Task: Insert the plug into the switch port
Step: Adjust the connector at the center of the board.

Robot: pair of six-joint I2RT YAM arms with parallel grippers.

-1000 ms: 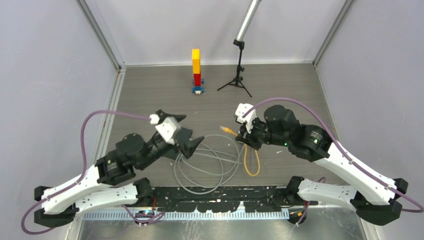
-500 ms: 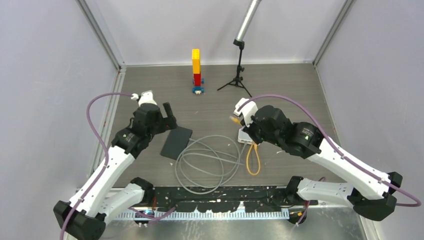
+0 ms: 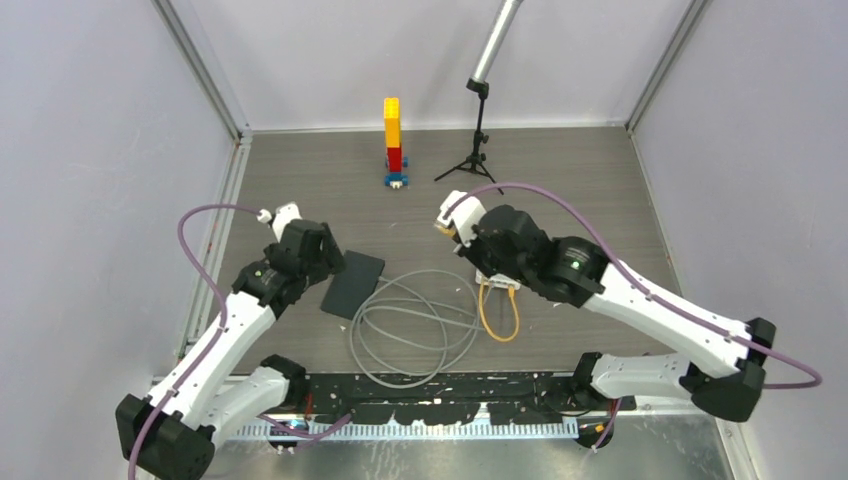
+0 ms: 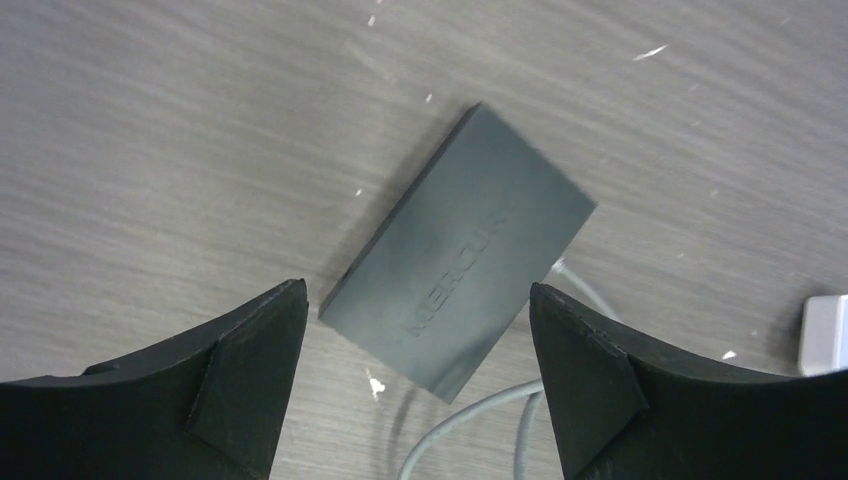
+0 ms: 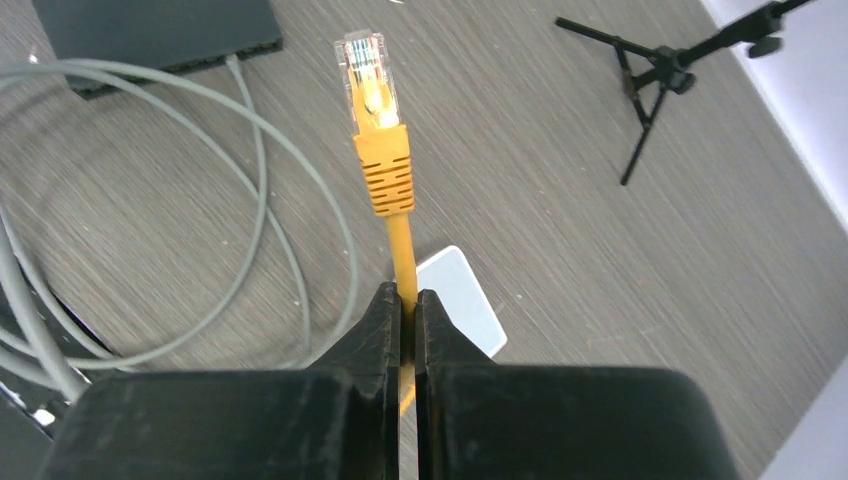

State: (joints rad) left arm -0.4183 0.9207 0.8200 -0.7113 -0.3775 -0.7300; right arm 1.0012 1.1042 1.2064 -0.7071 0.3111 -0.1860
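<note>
My right gripper (image 5: 408, 295) is shut on the orange cable just behind its plug (image 5: 368, 75), which sticks out ahead of the fingers, clear tip forward, above the table. The small white box (image 5: 460, 300) lies flat below and behind the plug; its port opening does not show. In the top view the right gripper (image 3: 465, 232) is up and left of the white box (image 3: 495, 277), and the orange cable (image 3: 498, 312) loops below it. My left gripper (image 4: 418, 290) is open and empty above a dark grey box (image 4: 465, 255), also seen from the top (image 3: 325, 262).
The dark grey box (image 3: 352, 284) has a coiled grey cable (image 3: 415, 325) plugged into it, lying between the arms. A yellow, red and blue brick tower (image 3: 393, 140) and a small black tripod (image 3: 477, 150) stand at the back. Walls close in both sides.
My right gripper has moved left and further back with the plug, off the white box. My left arm has swung left, away from the coil, and now hangs open over the dark box.
</note>
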